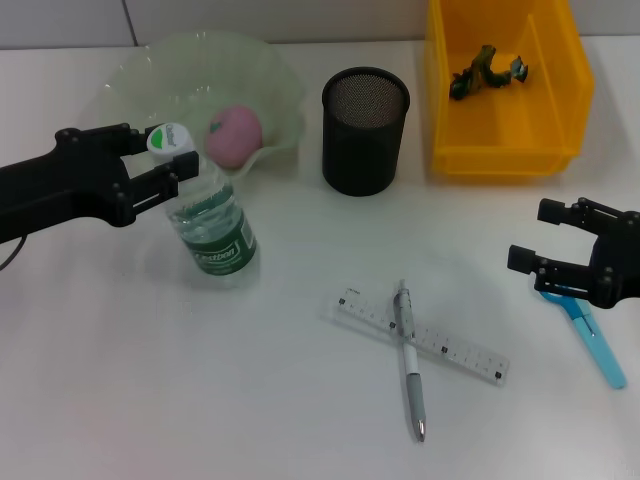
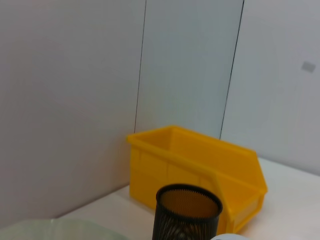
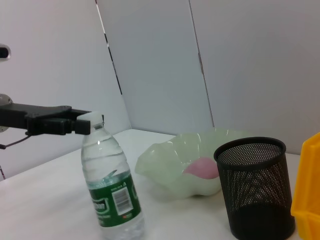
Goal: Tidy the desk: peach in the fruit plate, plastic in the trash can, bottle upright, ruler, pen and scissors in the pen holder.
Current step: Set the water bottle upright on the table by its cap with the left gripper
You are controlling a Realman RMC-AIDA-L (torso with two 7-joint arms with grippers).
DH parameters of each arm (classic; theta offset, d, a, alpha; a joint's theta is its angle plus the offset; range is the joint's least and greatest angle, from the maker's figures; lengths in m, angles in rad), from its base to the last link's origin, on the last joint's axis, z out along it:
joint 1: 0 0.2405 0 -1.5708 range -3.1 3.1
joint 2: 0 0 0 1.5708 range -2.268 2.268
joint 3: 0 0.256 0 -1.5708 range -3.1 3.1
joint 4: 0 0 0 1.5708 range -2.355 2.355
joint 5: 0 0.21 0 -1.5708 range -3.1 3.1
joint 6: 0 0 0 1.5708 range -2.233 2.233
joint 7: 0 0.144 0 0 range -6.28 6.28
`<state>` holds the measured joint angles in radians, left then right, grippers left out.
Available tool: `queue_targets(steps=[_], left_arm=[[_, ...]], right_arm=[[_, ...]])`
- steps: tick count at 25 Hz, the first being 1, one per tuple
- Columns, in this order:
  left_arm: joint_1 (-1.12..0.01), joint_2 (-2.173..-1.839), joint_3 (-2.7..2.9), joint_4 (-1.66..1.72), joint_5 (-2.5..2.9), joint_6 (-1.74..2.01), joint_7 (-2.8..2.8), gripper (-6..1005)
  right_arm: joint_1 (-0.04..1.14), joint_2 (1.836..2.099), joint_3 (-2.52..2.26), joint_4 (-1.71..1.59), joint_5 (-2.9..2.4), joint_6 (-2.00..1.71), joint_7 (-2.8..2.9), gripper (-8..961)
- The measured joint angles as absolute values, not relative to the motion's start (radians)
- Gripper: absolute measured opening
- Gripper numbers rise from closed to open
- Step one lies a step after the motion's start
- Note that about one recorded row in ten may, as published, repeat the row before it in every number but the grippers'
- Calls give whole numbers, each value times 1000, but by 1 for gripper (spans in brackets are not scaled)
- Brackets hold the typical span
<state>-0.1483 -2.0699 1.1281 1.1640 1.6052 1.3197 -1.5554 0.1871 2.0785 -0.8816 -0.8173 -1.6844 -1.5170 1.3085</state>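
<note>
Fruit plate [image 1: 130,75] at the desk's [image 1: 150,400] far left, partly hidden by bottle [image 1: 210,225], peach [image 1: 234,135] inside, left gripper [image 1: 165,165] clamped on the upright bottle's neck, right gripper [image 1: 545,240] spread open over scissors [image 1: 595,340] near right edge, handles hidden.

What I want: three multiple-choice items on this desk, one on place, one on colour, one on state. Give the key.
1. The peach is: A in the plate; B in the holder; C beside the pen.
2. The bin is: A black; B yellow; C green.
3. The bottle is: A lying; B upright; C in the bin.
Key: A, the pink fruit sits in the dish; B, its walls are bright yellow; B, it stands cap up, with the left gripper at its cap and the right gripper over the scissors.
</note>
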Motion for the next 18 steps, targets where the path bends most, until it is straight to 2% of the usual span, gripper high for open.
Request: queue_targets(steps=[12,13,18], left_arm=[[-173,-2071,1122,1176,1587,1330,-1554,446],[-173,-2071,1123,1186,1587,1333,-1553,583],[-130,-2071,1124,1262,1534,1372,-1519,761]], right_arm=[[189,2078,-881,-825,-1703,-1517,1344,835],[187,2078,-878,-835,-1707,-1518,1350,835],[167,2080,-873,-899,-1709,-1525,1432,834]])
